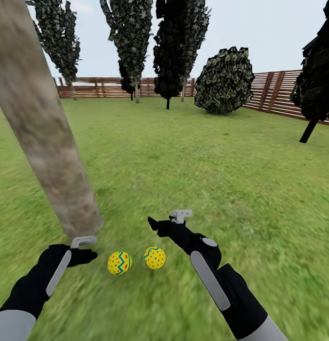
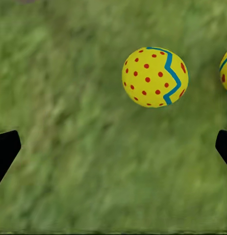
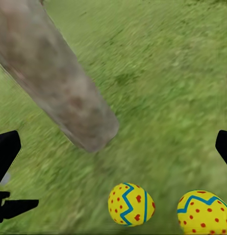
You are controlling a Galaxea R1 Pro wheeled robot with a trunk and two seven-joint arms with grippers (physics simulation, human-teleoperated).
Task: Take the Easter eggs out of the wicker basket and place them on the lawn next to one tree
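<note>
Two yellow Easter eggs with red dots and blue zigzags lie on the lawn (image 1: 221, 189) by the foot of the tree (image 1: 46, 142), whose thick mottled trunk leans up to the left. The left egg (image 1: 119, 263) (image 2: 155, 77) (image 3: 131, 204) and the right egg (image 1: 154, 257) (image 2: 226, 70) (image 3: 204, 212) rest a short way apart. My left gripper (image 1: 91, 256) (image 2: 113, 147) hangs open just left of the left egg, empty. My right gripper (image 1: 152, 222) (image 3: 113, 147) is open above and behind the right egg, holding nothing. The wicker basket is out of view.
A brown slat fence (image 1: 278, 92) rings the garden far ahead. Dark narrow trees (image 1: 171, 47) and a round bush (image 1: 224, 80) stand near it, with another dark tree (image 1: 318, 71) at the right. Open grass stretches ahead and to the right.
</note>
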